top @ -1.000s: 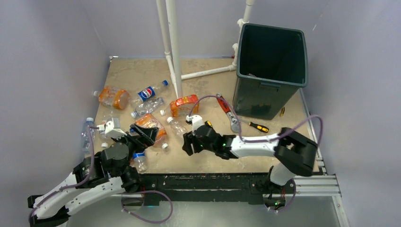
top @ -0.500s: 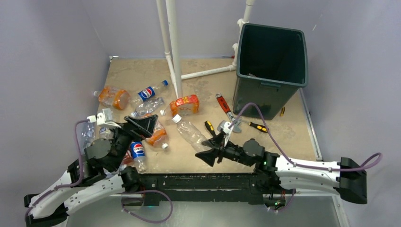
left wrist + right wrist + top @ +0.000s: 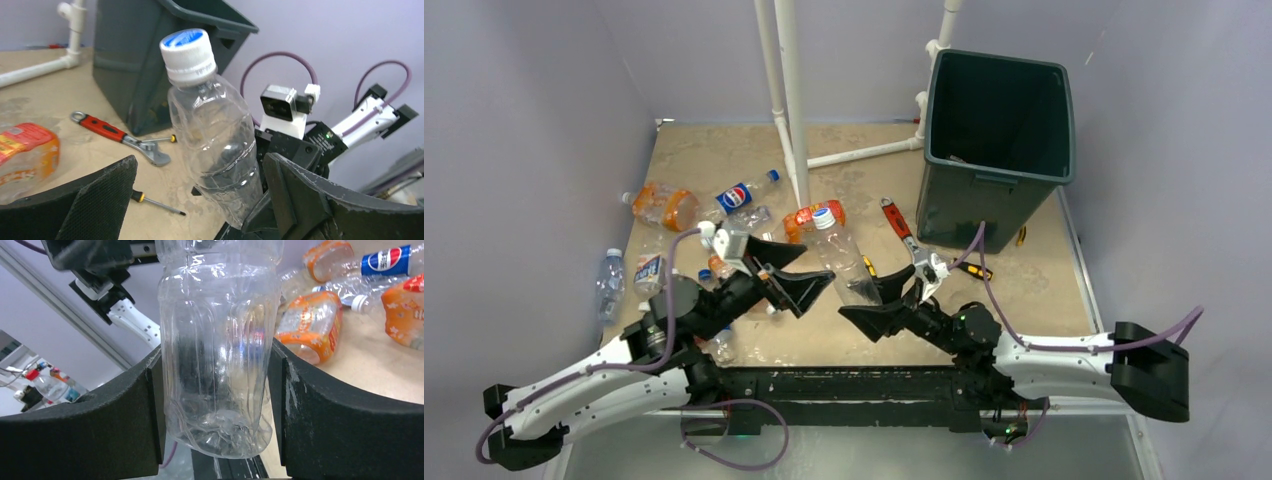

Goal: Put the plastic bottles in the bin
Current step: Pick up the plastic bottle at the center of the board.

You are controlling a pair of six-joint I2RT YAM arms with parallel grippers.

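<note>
Holding clear plastic bottle point(image 3: 217, 330) in right gripper point(image 3: 216, 390); left gripper point(image 3: 200, 192) spread wide, gripping nothing. Next: hand bottle over to left gripper, release.

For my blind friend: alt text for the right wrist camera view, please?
A clear plastic bottle is clamped by the right tool between its two black fingers. Behind it, orange-labelled bottles and a Pepsi bottle lie on the table.

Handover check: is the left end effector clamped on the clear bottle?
No, the left end effector stands wide open; the right end effector grips the clear bottle.
</note>
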